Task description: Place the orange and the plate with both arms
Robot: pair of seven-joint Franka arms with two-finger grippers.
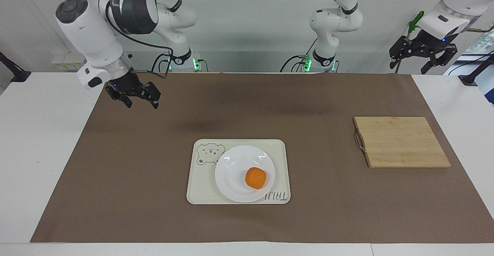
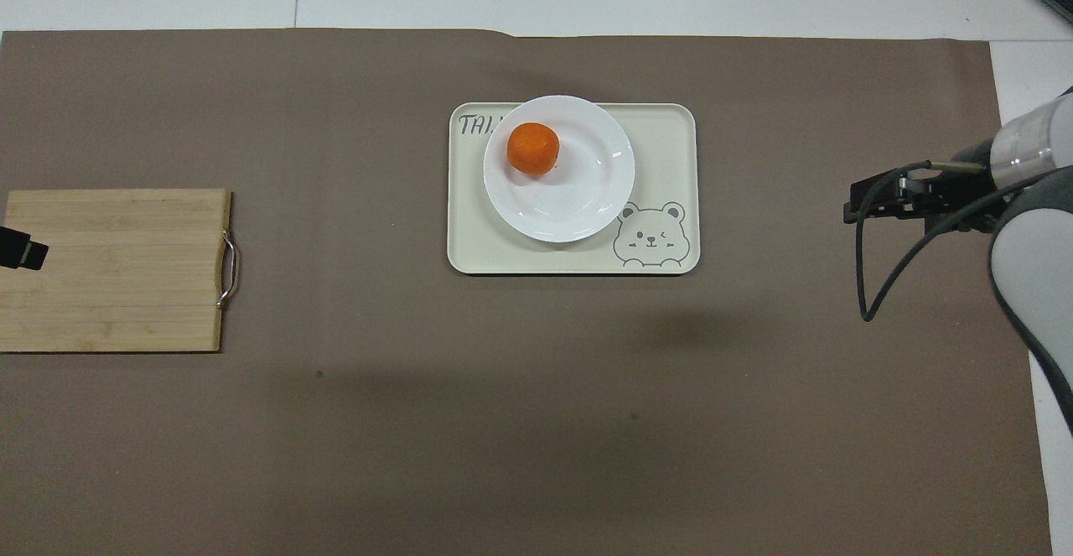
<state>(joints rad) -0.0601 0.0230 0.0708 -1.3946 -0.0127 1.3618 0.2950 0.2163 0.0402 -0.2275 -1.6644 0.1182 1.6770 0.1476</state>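
The orange (image 1: 255, 178) lies on the white plate (image 1: 231, 175), toward the plate's edge farthest from the robots. The plate rests on a cream tray. In the overhead view the orange (image 2: 532, 148) and the plate (image 2: 578, 195) show the same. My right gripper (image 1: 142, 104) is open and empty. It hangs in the air over the brown mat toward the right arm's end, well apart from the tray, and also shows in the overhead view (image 2: 868, 204). My left gripper (image 1: 411, 67) is open and empty, raised above the table's edge at the left arm's end, waiting.
The cream tray (image 1: 200, 188) with a bear drawing lies mid-table on the brown mat (image 1: 154, 209). A wooden cutting board (image 1: 401, 142) with a metal handle lies toward the left arm's end. It also shows in the overhead view (image 2: 113, 269).
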